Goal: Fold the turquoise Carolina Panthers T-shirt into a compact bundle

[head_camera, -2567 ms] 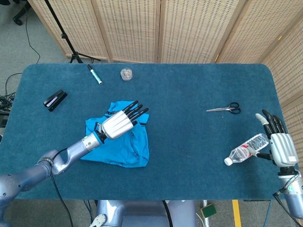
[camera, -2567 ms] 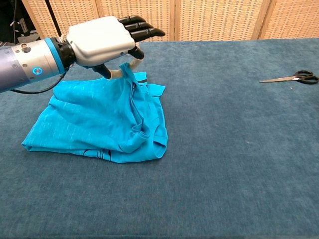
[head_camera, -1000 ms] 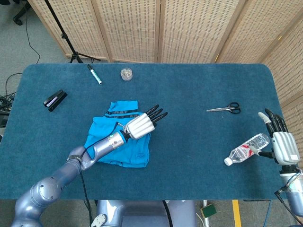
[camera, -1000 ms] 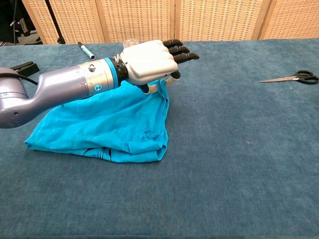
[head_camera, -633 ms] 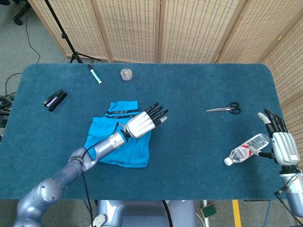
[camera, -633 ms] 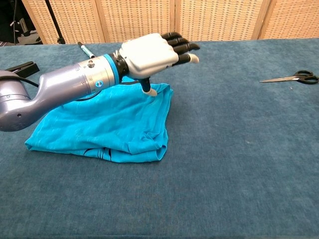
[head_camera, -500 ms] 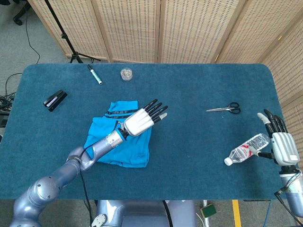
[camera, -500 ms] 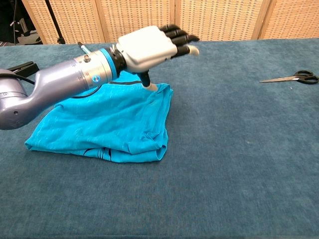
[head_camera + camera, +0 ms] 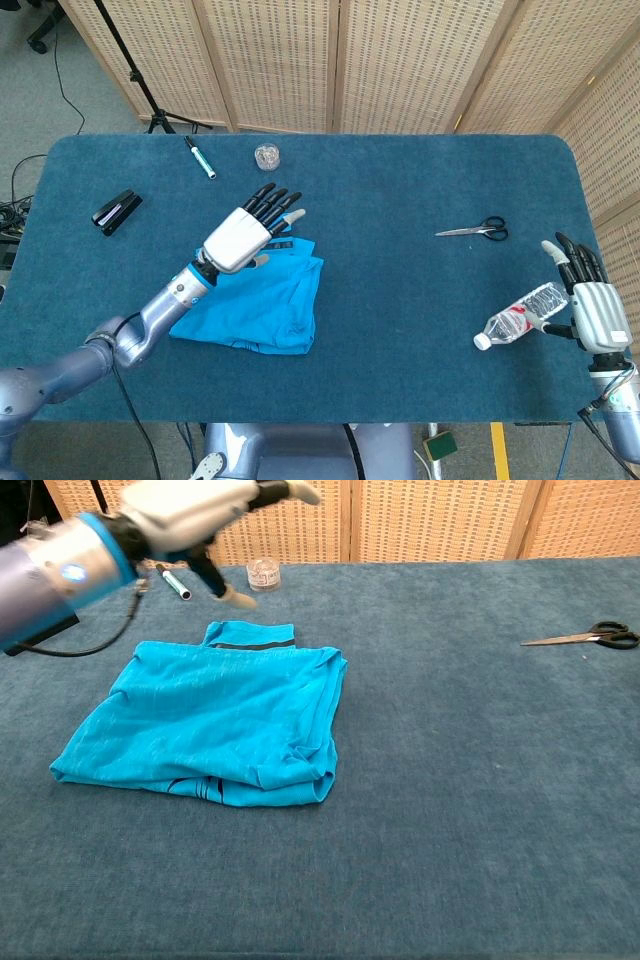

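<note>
T-shirt (image 9: 215, 720) lies folded on the table (image 9: 400, 300), left of centre. My left hand (image 9: 243, 233) hovers above its far edge, fingers spread, holding nothing. Right hand (image 9: 592, 305) is open too, beside the water bottle (image 9: 520, 316).

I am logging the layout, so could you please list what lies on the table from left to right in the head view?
Stapler → marker → T-shirt → clear jar → scissors → water bottle.
</note>
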Robot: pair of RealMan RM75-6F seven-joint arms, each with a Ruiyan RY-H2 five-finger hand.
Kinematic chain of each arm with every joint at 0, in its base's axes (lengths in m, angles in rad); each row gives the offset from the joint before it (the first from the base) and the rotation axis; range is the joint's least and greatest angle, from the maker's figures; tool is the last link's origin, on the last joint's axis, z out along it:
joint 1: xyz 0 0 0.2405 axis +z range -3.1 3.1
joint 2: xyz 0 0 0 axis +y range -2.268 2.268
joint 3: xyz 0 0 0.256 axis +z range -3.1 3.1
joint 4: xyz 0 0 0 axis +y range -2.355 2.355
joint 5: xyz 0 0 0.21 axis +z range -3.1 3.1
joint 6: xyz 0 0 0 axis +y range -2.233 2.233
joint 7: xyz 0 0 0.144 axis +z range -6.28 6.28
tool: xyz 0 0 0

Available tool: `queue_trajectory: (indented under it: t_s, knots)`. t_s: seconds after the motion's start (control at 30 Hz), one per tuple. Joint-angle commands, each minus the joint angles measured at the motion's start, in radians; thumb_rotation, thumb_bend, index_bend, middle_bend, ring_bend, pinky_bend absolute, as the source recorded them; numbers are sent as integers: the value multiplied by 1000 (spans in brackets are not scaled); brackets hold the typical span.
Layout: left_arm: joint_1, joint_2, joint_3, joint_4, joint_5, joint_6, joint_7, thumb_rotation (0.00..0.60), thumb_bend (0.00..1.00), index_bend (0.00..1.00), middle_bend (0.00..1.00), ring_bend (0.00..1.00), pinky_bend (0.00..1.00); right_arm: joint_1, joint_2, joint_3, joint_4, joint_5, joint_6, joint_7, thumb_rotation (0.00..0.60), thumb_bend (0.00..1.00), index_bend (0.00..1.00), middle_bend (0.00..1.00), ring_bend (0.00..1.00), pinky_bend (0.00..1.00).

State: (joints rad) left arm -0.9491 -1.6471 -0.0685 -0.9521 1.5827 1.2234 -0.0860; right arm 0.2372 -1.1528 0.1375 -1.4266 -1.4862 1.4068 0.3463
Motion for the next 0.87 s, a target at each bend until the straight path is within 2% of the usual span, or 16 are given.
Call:
queue_trajectory:
  t_s: [0.03,0.2,0.3,0.43,0.6,0.73,0.87]
  knots:
    - [119,194,-1,-228,-92,11,13,600,0,0,0,0,0,-1,-1,-1,-2,-4,4,-6,600,0,0,0,0,0]
    - [199,320,6,-358,-146,25,17,600,0,0,0,0,0,-4,-2,-2,-6,-8,14,-13,600,0,0,0,0,0]
    - [244,366,15,-403,-166,45,9,600,0,0,0,0,0,-6,-2,-1,-8,-11,20,-16,600,0,0,0,0,0]
    - [352,420,44,-454,-212,104,-14,600,0,0,0,0,0,-10,0,-1,-12,-15,33,-20,600,0,0,0,0,0]
    - [488,424,81,-447,-250,182,-69,600,0,0,0,0,0,-21,-5,6,-11,-16,64,-46,600,0,0,0,0,0]
    - [563,404,94,-388,-259,231,-94,600,0,0,0,0,0,-30,-17,15,1,-9,94,-95,600,0,0,0,0,0]
    - [596,389,82,-344,-266,237,-141,600,0,0,0,0,0,-34,-37,26,17,6,111,-165,600,0,0,0,0,0]
